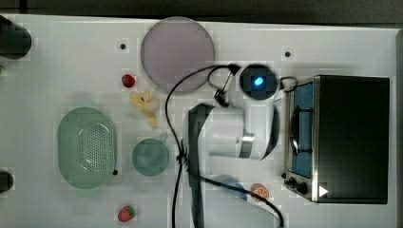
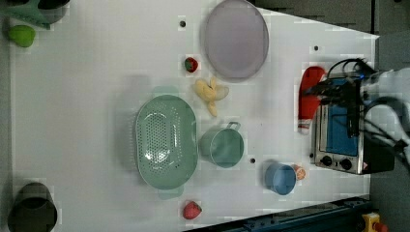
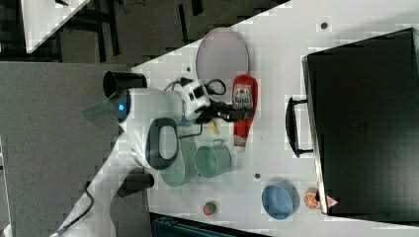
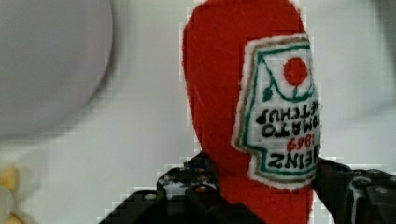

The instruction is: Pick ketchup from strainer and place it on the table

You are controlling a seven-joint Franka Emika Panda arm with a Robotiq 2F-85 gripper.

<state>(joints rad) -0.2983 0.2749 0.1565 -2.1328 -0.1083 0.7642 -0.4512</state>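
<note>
Wrist view, close up: the ketchup (image 4: 219,93), a red squeeze bottle with a white label, sits between the two black fingers (image 4: 187,191) of the gripper (image 4: 264,191), which are closed against its sides and holding it. In the right view the bottle (image 3: 244,106) lies lengthwise over the white table (image 3: 276,59), between the round greyish-lilac plate (image 3: 222,52) and the black toaster oven (image 3: 365,123), with the gripper (image 3: 232,114) clamped across its middle; it hangs well above the surface. In the left view the bottle (image 2: 309,96) shows just beside the oven (image 2: 341,140), partly behind the arm's black cabling. The pale green strainer (image 2: 164,140) stands well apart from it, with nothing in its bowl. Next to the strainer sits a teal cup (image 2: 222,146), and near that a peeled banana (image 2: 210,92) and a strawberry (image 2: 191,64). A blue bowl (image 2: 280,178) sits near the oven's knobs, an orange slice (image 2: 300,172) touching it
</note>
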